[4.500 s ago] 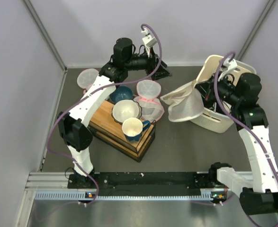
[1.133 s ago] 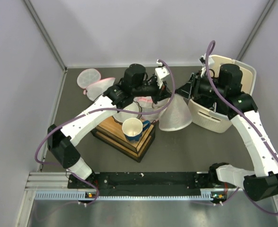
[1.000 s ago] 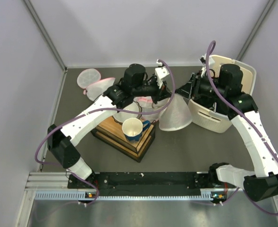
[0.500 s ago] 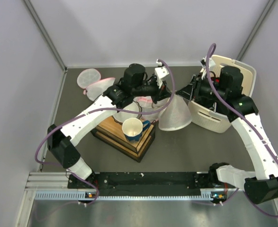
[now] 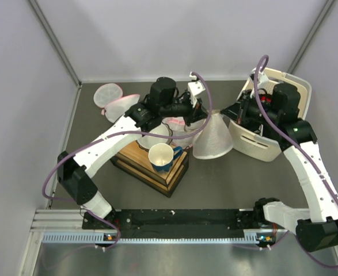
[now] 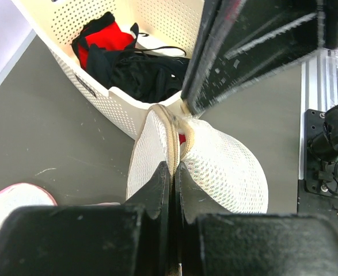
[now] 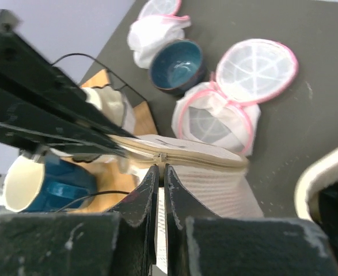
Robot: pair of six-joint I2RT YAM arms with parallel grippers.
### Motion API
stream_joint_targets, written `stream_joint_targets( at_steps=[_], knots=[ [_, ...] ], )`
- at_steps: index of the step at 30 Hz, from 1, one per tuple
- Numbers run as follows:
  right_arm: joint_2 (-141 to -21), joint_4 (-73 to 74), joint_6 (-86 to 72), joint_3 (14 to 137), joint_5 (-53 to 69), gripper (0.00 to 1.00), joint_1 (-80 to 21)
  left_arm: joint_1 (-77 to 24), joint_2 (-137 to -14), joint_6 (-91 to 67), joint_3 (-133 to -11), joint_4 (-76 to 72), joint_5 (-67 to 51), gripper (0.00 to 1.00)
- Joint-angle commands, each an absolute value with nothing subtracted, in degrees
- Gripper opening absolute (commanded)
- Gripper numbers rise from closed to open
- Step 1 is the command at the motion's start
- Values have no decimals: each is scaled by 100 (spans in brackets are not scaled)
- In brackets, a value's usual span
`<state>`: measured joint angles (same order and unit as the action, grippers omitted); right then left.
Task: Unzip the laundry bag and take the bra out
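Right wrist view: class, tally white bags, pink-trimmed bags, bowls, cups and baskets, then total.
White bag: 1
Pink-trimmed bags: 2
Bowls: 2
Cups: 1
Baskets: 1
Total: 7

1. Dark grey table [image 5: 226,184]: carries all items but the laundry bag.
2. Wooden block [image 5: 157,172]: centre-left.
3. Cream perforated basket [image 5: 261,146]: right side.
4. Laundry bag [image 5: 213,141]: held up between the grippers.
5. Pink-trimmed mesh bags [image 5: 107,95]: rear left.
6. Blue bowl [image 7: 177,65]: between them.
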<state>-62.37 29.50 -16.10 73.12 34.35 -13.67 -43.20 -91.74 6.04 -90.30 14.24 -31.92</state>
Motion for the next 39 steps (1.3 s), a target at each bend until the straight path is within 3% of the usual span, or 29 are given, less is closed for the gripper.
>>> stream_joint_targets(
  at_steps=[1,7,19,22,23,26,39],
  knots=[
    [-6056,2892,-1547,6892,3155,0,-653,-4272,-8737,782,-9097,1213,-3322,0],
    [-6100,2769,-1643,6320,3357,0,-237,-4201,-8499,906,-8982,1134,-3401,0],
    [-6029,2496,-1863,6723,3840,0,-246,-4025,-8560,308,-8859,273,-3849,0],
    [-6003,2496,-1968,6881,3841,44,-237,-4034,-8665,211,-8903,237,-3867,0],
    [-5977,2505,-1995,6908,3832,64,-246,-4034,-8683,211,-8903,237,-3876,0],
    [-5836,2505,-2170,7005,3534,85,-246,-4034,-8728,202,-8903,237,-3929,0],
    [-5959,2566,-1952,6654,3902,79,-255,-4025,-8833,114,-8930,105,-3867,0]
  ],
)
